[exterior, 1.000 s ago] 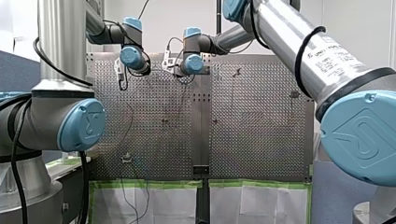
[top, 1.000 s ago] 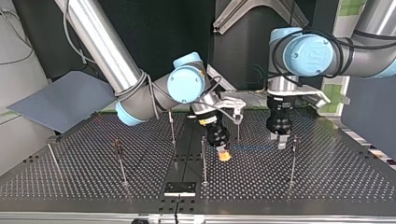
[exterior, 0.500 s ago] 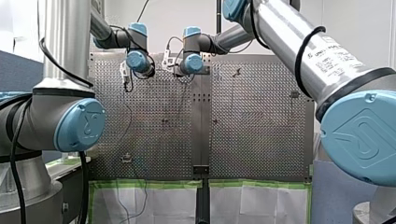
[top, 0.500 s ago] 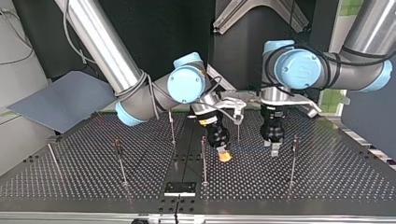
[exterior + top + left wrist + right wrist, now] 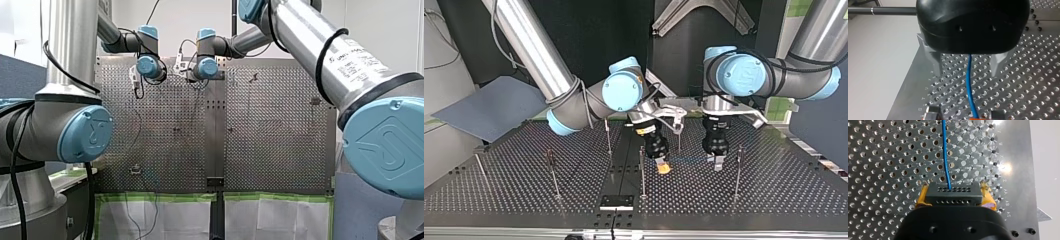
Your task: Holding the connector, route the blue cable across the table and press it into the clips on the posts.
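In the right wrist view my right gripper (image 5: 953,193) is shut on the black connector (image 5: 953,195), with its yellow pads on both sides. The blue cable (image 5: 946,155) leaves the connector and runs ahead over the perforated table. In the left wrist view my left gripper (image 5: 966,72) hangs low over the table, its metal fingers (image 5: 935,63) apart. The blue cable (image 5: 968,85) passes between them, untouched. In the top view my right gripper (image 5: 664,167) is near the middle and my left gripper (image 5: 717,162) is a short way to its right. The thin cable (image 5: 689,159) stretches between them.
Several thin posts stand on the table in the top view: one (image 5: 642,170) just left of my right gripper, one (image 5: 679,137) behind the cable, one (image 5: 737,172) right of my left gripper, others (image 5: 552,172) further left. A black block (image 5: 616,202) sits at the near edge.
In the top view my left arm has moved left along the cable, closer to my right gripper, and a little lower. My right gripper and the connector have stayed put.
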Available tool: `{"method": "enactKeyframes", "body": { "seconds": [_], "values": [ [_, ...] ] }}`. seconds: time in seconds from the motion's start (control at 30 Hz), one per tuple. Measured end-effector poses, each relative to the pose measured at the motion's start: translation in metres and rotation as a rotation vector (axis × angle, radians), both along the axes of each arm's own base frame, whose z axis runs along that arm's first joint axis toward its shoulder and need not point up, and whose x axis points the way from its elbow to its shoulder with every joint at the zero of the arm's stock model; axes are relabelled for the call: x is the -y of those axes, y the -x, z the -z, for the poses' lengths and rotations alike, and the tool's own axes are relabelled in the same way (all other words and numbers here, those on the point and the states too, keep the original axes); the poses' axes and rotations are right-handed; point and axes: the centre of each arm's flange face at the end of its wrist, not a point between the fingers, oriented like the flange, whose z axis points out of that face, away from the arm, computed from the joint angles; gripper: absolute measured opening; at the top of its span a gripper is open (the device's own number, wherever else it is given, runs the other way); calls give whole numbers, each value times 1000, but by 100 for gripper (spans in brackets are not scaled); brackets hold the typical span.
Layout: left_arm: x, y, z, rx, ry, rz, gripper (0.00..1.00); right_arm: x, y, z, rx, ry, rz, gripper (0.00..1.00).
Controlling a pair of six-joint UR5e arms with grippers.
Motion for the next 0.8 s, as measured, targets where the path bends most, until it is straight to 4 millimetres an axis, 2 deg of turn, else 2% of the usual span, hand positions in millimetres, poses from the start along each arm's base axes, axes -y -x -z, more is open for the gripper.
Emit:
{"method": "enactKeyframes", "body": {
  "seconds": [0.03,0.07,0.1,0.17,0.2,0.23,0.67,0.8],
  "values": [
    [0,0,0,0,3,0,47,0,0,0,0,0,0,0],
    [0,0,0,0,6,1,31,0,0,0,-1,0,0,0],
    [0,0,0,1,11,2,31,0,0,0,-1,-1,0,0],
    [0,0,0,1,19,3,7,0,0,0,-1,-1,0,0],
    [0,0,0,0,21,3,7,0,0,0,0,-1,0,0],
    [0,0,0,0,23,2,0,0,0,0,0,-1,0,0],
    [-3,5,5,-40,25,-34,0,-3,-1,0,-2,-3,-4,0],
    [-4,12,15,-83,15,-62,0,-3,-1,1,-3,-7,-4,0]
  ]
}}
